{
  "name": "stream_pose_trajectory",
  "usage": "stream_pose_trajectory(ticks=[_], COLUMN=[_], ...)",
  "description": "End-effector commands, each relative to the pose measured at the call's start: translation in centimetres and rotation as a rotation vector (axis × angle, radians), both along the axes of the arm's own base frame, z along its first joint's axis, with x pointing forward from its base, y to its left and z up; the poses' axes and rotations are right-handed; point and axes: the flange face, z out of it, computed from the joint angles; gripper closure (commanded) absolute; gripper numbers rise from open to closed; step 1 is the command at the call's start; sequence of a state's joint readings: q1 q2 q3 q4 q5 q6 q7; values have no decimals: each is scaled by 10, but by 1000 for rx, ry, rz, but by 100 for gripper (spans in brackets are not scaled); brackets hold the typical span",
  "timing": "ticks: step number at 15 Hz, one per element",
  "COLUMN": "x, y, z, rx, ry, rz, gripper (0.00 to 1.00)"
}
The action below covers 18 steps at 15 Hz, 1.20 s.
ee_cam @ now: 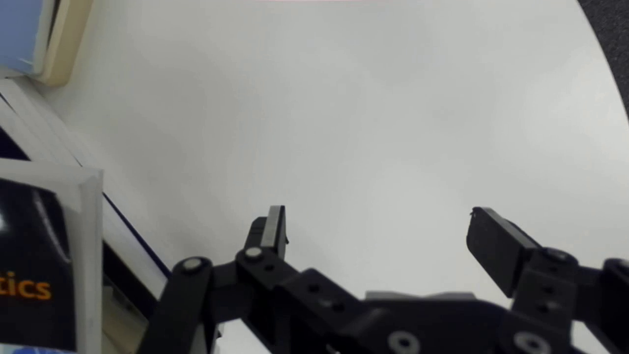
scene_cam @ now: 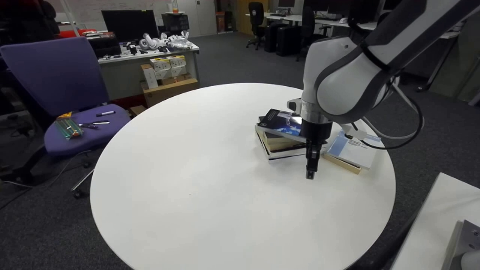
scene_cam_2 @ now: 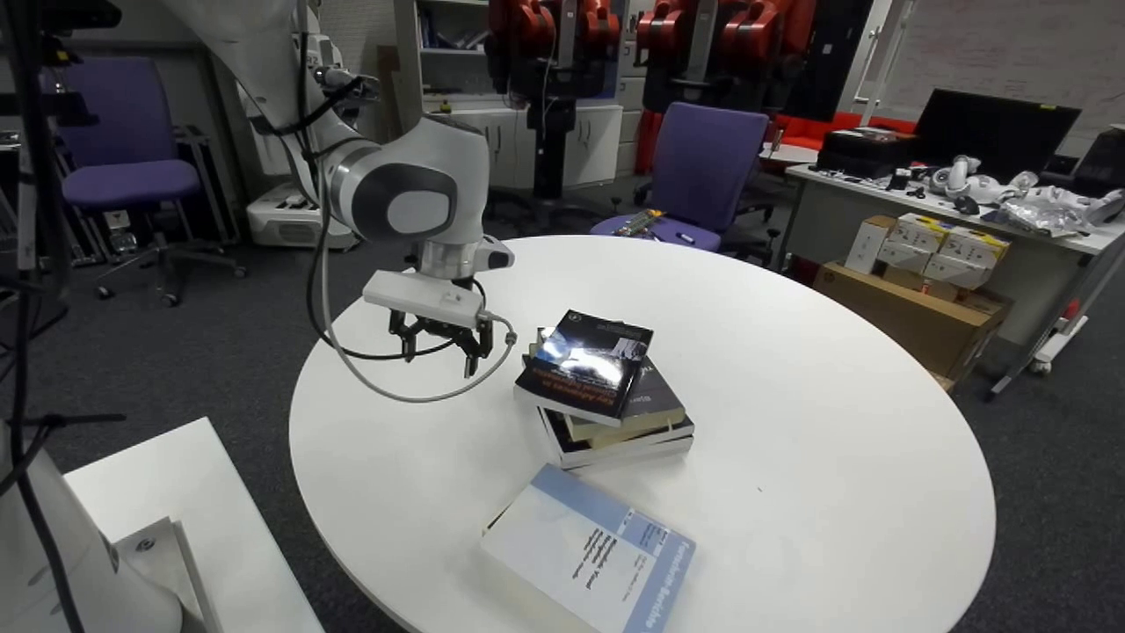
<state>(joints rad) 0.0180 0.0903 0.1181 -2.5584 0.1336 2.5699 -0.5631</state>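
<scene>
In the wrist view, we see our claw [ee_cam: 377, 224] spread wide, holding nothing, right of the book pile [ee_cam: 46, 236]. Maybe piling saves room.

Shines soft and bright on the white table [scene_cam: 187, 150] around the jaws, dims over the carpet [scene_cam: 221, 54] well beyond, glares off the glossy book [scene_cam_2: 584, 367] near them; looks slightly blurred in the wrist view.
</scene>
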Motion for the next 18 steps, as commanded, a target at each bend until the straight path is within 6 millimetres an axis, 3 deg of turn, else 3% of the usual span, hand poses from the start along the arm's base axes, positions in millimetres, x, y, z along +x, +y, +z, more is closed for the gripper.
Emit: stream_pose_trajectory(ticks=[1,9,18], x=[26,50,58], y=[-28,-66,-119], z=[0,-6,9], rx=[-4,-1,1], ry=[-35,-36,-72], rz=[-89,-246,-395], gripper=[0,0,0])
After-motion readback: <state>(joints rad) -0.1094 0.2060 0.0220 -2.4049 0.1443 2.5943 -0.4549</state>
